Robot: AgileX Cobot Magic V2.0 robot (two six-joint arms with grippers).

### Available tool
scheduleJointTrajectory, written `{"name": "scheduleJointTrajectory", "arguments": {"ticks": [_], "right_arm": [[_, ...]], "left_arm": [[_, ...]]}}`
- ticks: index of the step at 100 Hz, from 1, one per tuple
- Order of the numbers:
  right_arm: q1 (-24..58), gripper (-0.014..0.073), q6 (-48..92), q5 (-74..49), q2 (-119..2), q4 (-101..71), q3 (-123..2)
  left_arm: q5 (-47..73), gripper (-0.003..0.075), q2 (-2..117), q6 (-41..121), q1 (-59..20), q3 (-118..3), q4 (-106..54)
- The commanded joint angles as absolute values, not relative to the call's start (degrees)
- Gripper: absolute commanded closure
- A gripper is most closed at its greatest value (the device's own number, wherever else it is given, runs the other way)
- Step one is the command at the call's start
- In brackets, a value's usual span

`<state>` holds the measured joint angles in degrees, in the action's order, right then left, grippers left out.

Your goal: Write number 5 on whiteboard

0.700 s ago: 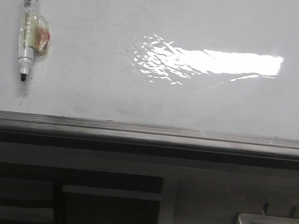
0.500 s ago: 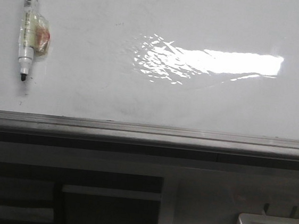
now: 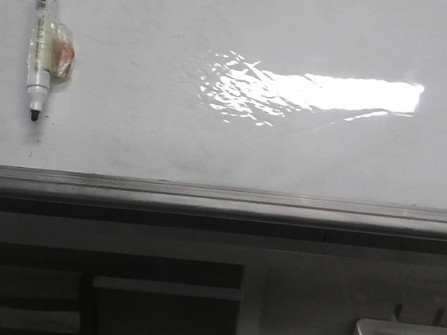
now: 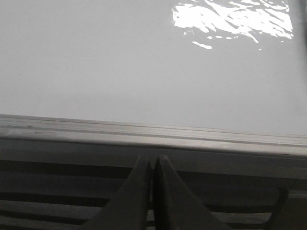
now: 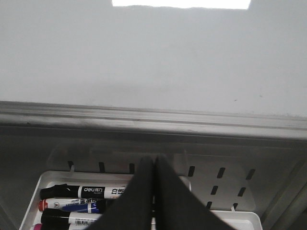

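Note:
The whiteboard (image 3: 234,145) fills the upper front view, glossy white with a bright glare patch, a grey metal rail (image 3: 220,199) along its lower edge. No number 5 shows on it. A white marker with a black tip (image 3: 40,44) is taped upright to the board at the far left. My left gripper (image 4: 152,160) is shut and empty, below the rail (image 4: 153,136). My right gripper (image 5: 153,160) is shut and empty, over a white tray of markers (image 5: 86,199). Neither gripper shows in the front view.
The small white marker tray (image 3: 366,334) sits at the lower right of the front view, holding black, red and blue markers. A dark slatted panel (image 3: 34,292) lies below the rail at the left.

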<state>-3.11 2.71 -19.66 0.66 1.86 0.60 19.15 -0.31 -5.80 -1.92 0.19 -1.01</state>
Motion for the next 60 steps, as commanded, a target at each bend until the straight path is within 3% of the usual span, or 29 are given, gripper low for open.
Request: {"name": "scheduleJointTrajectory", "arguments": {"ticks": [1,60], "right_arm": [[-3.0,0.0655,3.0,-18.7,1.7,2.5,2.2],[-3.0,0.0655,3.0,-18.7,1.7,2.5,2.2]], "left_arm": [[15.9,0.0741,-2.0,-6.3,-2.0,1.2,-1.0],[15.6,0.0741,-2.0,-6.3,-2.0,1.2,0.0]]}}
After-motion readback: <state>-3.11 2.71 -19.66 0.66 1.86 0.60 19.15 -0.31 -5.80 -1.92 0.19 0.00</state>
